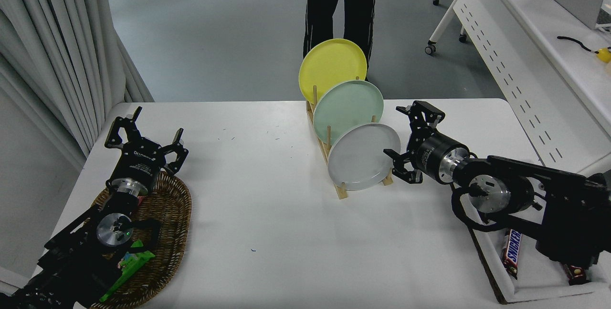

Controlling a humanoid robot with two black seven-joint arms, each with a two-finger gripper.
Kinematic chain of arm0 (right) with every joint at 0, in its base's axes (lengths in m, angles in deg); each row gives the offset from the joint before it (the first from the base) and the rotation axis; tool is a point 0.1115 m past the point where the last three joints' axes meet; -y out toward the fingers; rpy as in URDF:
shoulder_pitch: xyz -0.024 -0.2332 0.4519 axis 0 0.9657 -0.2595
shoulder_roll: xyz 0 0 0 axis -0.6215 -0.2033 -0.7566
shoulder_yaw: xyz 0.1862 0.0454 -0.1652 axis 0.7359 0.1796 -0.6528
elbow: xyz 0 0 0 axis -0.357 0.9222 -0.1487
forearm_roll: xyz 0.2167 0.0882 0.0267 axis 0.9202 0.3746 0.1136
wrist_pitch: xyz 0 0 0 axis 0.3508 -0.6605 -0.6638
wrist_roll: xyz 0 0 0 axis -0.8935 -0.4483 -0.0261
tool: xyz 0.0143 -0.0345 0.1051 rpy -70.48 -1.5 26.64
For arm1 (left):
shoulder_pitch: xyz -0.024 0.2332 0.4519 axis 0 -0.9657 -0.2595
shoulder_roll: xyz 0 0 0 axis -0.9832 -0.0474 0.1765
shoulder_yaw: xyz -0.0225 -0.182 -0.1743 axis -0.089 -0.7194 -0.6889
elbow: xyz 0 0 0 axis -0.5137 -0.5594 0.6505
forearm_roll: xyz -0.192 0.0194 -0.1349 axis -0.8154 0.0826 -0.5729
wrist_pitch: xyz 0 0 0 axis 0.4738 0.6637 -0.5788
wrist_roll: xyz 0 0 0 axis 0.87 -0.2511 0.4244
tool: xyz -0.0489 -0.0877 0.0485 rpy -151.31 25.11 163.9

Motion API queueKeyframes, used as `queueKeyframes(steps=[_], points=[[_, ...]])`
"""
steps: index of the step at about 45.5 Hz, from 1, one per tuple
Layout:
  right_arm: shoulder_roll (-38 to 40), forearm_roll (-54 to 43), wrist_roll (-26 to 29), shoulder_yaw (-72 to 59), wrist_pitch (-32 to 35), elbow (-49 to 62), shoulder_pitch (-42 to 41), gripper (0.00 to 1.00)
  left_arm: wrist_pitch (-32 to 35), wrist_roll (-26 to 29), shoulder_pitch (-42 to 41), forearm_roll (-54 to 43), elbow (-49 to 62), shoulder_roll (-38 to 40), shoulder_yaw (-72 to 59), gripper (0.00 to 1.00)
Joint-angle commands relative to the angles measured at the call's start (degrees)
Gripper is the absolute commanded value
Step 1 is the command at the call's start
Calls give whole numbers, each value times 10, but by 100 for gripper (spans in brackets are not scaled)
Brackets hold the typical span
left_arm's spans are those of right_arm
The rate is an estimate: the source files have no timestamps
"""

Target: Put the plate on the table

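Here, the right gripper [405, 143] sits with its fingers spread apart, holding nothing. One finger [422, 110] points up and away from the camera; the other [397, 160] lies low, at the right rim of the plate [363, 156]. Whether that lower finger touches the rim cannot be determined. The plate is just left of the spread fingers. It stands on edge in the nearest slot of a wooden rack [342, 188], tilted back against the pegs.

Behind the plate, further from the fingers, a mint green plate [347, 105] occupies the next slot. A yellow plate [331, 66] occupies the rearmost slot. The rack rests on the table [267, 213], near its far edge.

The left gripper [143, 134] is parked at the left, fingers apart and empty, well apart from the rack. It hangs over the far rim of a wicker basket [174, 213].

A person's legs [343, 8] are visible beyond the table's far side, behind the rack.
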Motion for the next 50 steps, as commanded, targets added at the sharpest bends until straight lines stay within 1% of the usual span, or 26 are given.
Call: queueKeyframes(steps=[1, 7, 12, 25, 31, 38, 42, 50], points=[[28, 5, 0, -34, -12, -61, -9, 100, 0, 0, 0, 0, 0, 0, 0, 100], [57, 3, 0, -31, -13, -31, -3, 100, 0, 0, 0, 0, 0, 0, 0, 100], [59, 5, 0, -31, -15, -9, -13, 100, 0, 0, 0, 0, 0, 0, 0, 100], [55, -5, -1, -30, -12, -9, -31, 100, 0, 0, 0, 0, 0, 0, 0, 100], [29, -6, 0, -49, -7, 5, -70, 100, 0, 0, 0, 0, 0, 0, 0, 100], [14, -6, -1, -77, -17, 23, -99, 100, 0, 0, 0, 0, 0, 0, 0, 100], [-2, -3, -1, -89, -12, 24, -105, 100, 0, 0, 0, 0, 0, 0, 0, 100], [-4, 2, 0, -92, 8, 22, -100, 100, 0, 0, 0, 0, 0, 0, 0, 100]])
